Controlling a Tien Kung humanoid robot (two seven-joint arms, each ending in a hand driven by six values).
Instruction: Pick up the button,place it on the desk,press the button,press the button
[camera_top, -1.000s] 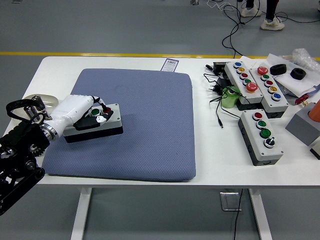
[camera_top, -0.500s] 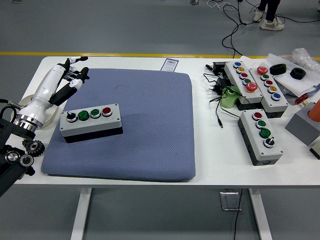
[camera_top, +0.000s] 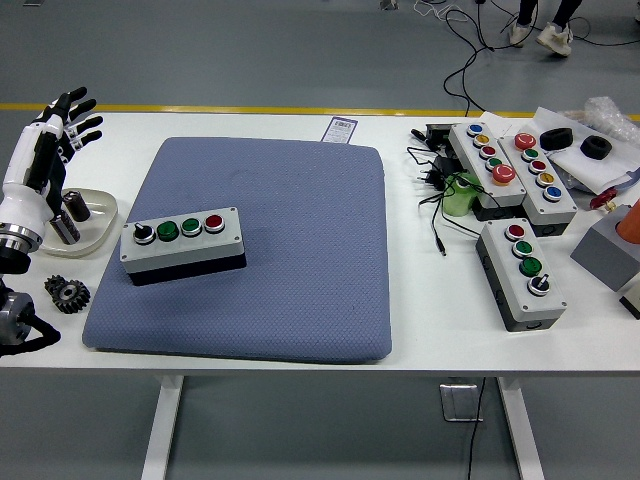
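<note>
A grey button box (camera_top: 182, 243) with a black selector knob, two green buttons and a red button lies on the left part of the blue pad (camera_top: 270, 250). My left hand (camera_top: 50, 140) is white, raised at the far left edge, well left of the box, with its fingers spread and empty. The right hand is out of view.
A shallow dish (camera_top: 88, 222) with a dark cylinder and a black gear (camera_top: 67, 293) lie left of the pad. Several more button boxes (camera_top: 521, 271), cables (camera_top: 435, 190), a green object and other parts crowd the table's right side. A person's feet show at the top right.
My left hand lifted off the button box, swung up and left, and now stands at the picture's left edge. The box stays on the pad.
</note>
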